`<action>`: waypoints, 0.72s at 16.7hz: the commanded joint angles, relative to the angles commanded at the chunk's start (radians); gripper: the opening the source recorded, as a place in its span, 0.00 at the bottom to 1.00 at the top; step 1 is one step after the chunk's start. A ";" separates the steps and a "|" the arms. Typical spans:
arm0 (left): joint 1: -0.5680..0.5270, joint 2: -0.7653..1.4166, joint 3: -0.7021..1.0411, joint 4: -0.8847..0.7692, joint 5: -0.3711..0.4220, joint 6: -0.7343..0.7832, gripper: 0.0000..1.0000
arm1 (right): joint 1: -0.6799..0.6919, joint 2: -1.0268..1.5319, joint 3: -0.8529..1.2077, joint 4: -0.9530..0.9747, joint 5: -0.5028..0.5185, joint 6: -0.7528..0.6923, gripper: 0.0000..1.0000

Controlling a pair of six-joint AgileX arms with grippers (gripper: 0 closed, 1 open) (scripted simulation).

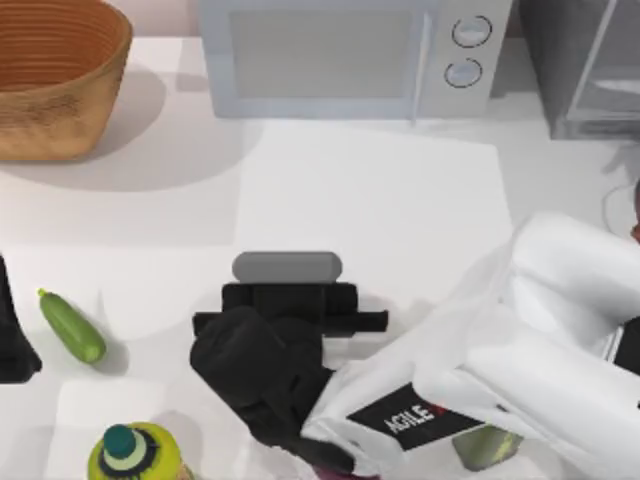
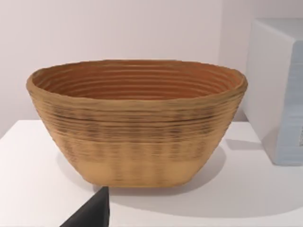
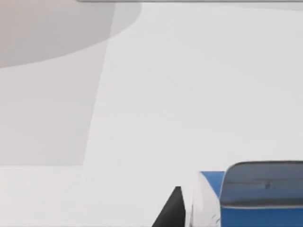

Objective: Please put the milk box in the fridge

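— What sits nearest the right gripper's jaws here?

— The milk box (image 3: 258,201): a blue carton with a darker rounded panel on top and a white side edge. It lies close beside the one dark fingertip (image 3: 171,210) that pokes into the picture.

— Touching?

— I cannot tell; a thin strip of white shows between them.

— And beyond the jaws?

— The bare white table (image 3: 156,99), with a soft grey shadow (image 3: 52,33) well ahead of the fingertip and a grey edge at the far end.
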 joint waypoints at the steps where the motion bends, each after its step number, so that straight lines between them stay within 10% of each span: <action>1: 0.000 0.000 0.000 0.000 0.000 0.000 1.00 | 0.000 0.000 0.000 0.000 0.000 0.000 0.00; 12: 0.000 0.000 0.000 0.000 0.000 0.000 1.00 | 0.002 -0.197 0.071 -0.270 -0.004 0.003 0.00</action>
